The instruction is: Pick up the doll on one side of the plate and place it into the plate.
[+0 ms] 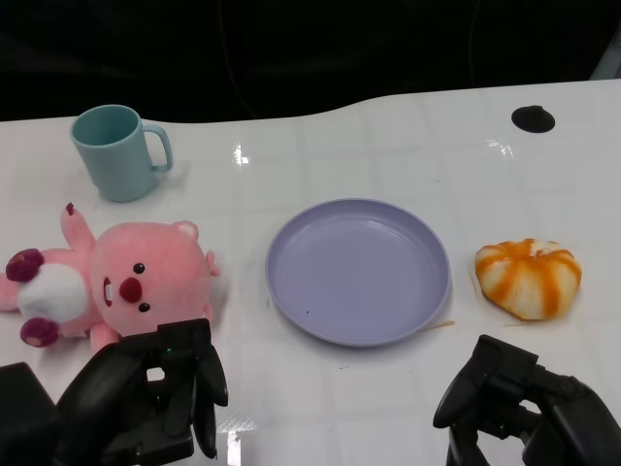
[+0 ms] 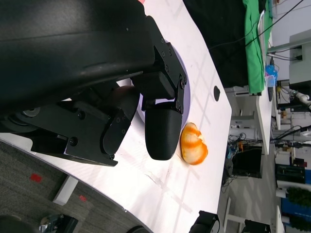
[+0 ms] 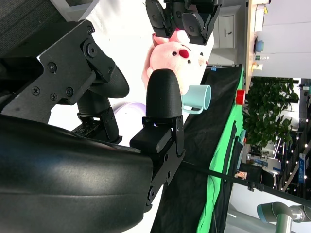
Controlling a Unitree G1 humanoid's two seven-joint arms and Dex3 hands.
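- The pink doll [image 1: 112, 280] is seen lying on the white surface [image 1: 388, 146], to the left side of the purple plate [image 1: 358, 270] and apart from it.
- Its long axis is laid roughly across the view, with the head turned toward the plate and the feet away from it.
- The left robot hand [image 1: 160, 388] is placed just in front of the doll; nothing is held in it, and the fingers are nearly closed.
- The right robot hand [image 1: 519, 403] is well apart from the doll, beyond the plate; nothing is held, but its finger spread cannot be told.
- The left robot hand is judged nearer, so a short reach forward would be needed.
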